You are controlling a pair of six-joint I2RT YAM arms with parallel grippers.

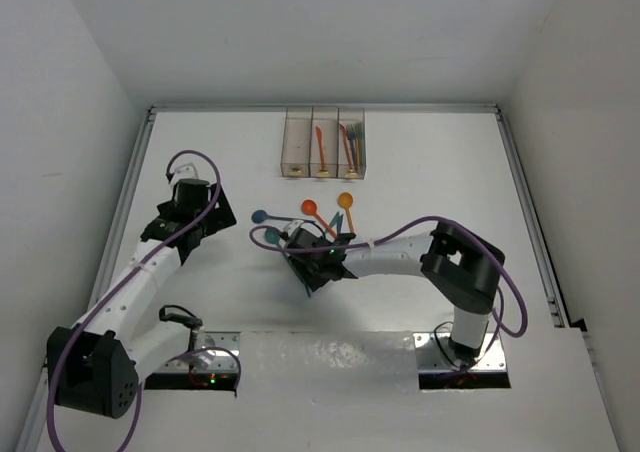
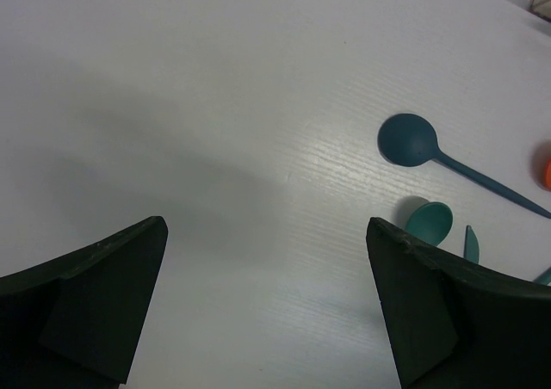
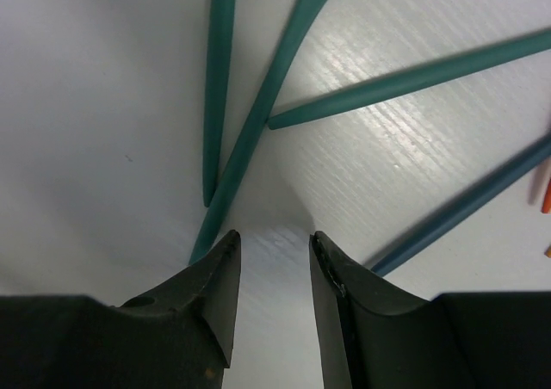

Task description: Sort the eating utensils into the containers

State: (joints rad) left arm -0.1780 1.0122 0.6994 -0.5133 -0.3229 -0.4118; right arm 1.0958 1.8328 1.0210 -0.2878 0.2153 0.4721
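Three joined clear bins (image 1: pixel 323 144) stand at the back; the middle one holds an orange utensil, the right one several. Loose utensils lie mid-table: a blue spoon (image 1: pixel 260 216), a teal spoon (image 1: pixel 272 236), two orange spoons (image 1: pixel 310 208) and two teal knives (image 1: pixel 337 222). My right gripper (image 1: pixel 298 246) is low over them, its jaws a narrow gap apart and empty (image 3: pixel 274 238). Its left fingertip is beside the end of a teal handle (image 3: pixel 258 122), with two more teal handles (image 3: pixel 405 79) and a blue handle (image 3: pixel 465 204) ahead. My left gripper (image 1: pixel 210 219) is wide open and empty (image 2: pixel 267 225), left of the blue spoon (image 2: pixel 409 139) and teal spoon (image 2: pixel 429 221).
White walls enclose the table, with a raised rail (image 1: pixel 525 212) along the right side and another (image 1: pixel 125 202) along the left. The right arm's purple cable (image 1: pixel 400 234) loops over the table behind its wrist.
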